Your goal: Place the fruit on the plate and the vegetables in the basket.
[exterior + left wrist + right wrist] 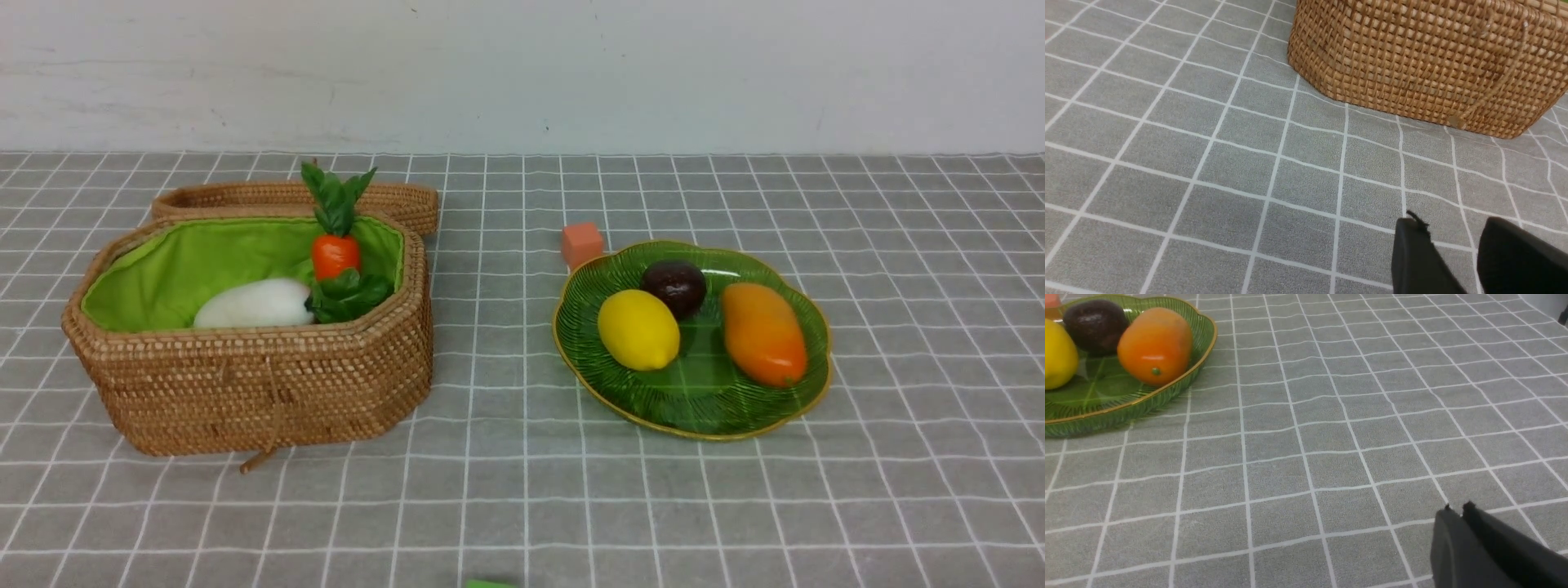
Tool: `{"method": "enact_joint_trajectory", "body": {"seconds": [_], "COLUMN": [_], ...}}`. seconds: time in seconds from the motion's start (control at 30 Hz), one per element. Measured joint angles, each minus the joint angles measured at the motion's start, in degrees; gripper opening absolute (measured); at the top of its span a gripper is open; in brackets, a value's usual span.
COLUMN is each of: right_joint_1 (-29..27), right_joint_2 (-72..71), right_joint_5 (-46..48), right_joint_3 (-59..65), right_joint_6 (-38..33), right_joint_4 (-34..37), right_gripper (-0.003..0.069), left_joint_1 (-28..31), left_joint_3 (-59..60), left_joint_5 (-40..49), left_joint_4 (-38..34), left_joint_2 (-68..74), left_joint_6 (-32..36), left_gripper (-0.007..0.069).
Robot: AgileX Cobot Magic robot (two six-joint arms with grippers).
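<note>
In the front view the lemon (638, 329), the dark purple fruit (674, 287) and the mango (763, 333) all lay on the green glass plate (709, 406) at centre right. The carrot (335, 256) and white radish (254, 305) sat inside the lined rattan basket (253, 392) at left, its lid (277, 197) behind it. No eggplant showed (perhaps hidden below the rim). The left gripper (1447, 228) hung parted and empty at the lower right of its wrist view; the right gripper (1458, 507) was pinched together, holding nothing. The likely risks: an arm swinging low could clip the plate's scalloped rim, or the orange cube (582, 242) beside it could be mistaken for fruit.
</note>
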Motion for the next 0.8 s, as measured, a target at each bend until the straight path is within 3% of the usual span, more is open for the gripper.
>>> {"method": "enact_joint_trajectory", "body": {"seconds": [0.8], "right_joint_1": [0.0], "right_joint_2": [0.0], "right_joint_5": [0.0], "right_joint_3": [0.0], "right_joint_6": [0.0], "right_joint_4": [0.0], "right_gripper": [0.0056], "left_joint_1": [0.0], "left_joint_3": [0.0], "left_joint_5": [0.0], "left_joint_4": [0.0], "left_joint_2": [0.0], "left_joint_6": [0.0], "left_gripper": [0.0237]}}
